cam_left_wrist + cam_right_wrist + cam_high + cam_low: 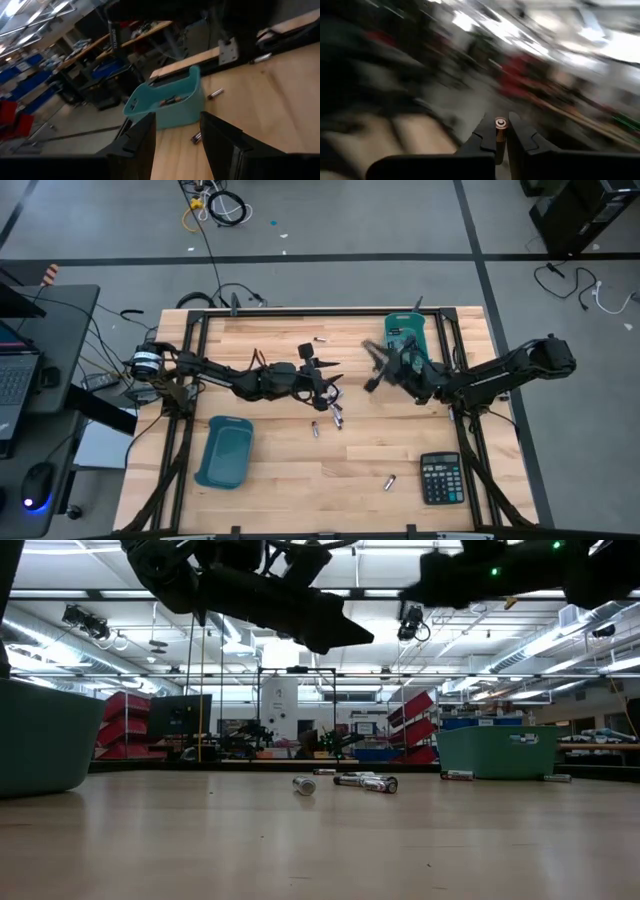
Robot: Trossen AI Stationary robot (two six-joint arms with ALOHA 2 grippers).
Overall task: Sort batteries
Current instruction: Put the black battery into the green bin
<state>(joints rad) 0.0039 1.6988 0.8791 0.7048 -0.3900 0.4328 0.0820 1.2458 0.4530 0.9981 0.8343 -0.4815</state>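
Observation:
Several small silver and black batteries lie on their sides on the wooden table: a cluster (335, 416) at mid-table, one (390, 481) near the calculator, one (320, 340) at the far edge. More lie in the far-right teal bin (167, 102). My left gripper (177, 125) hangs open above mid-table (328, 380), nothing between its fingers, pointing at that bin. My right gripper (372, 368) is raised just left of the same bin (408, 340) and is shut on one battery (500, 123). My right gripper pinches a battery between its two fingers near their free ends. The battery lies along the fingers, its round copper-coloured end (500, 122) showing between the tips. It is lifted clear of the table; the rest of the cell is hidden by the fingers.
A second teal bin (225, 450) stands at the near left. A black calculator (441, 478) lies at the near right. Two batteries (216, 92) (196, 136) lie on the table beside the far-right bin. Bare wood stretches along the near edge.

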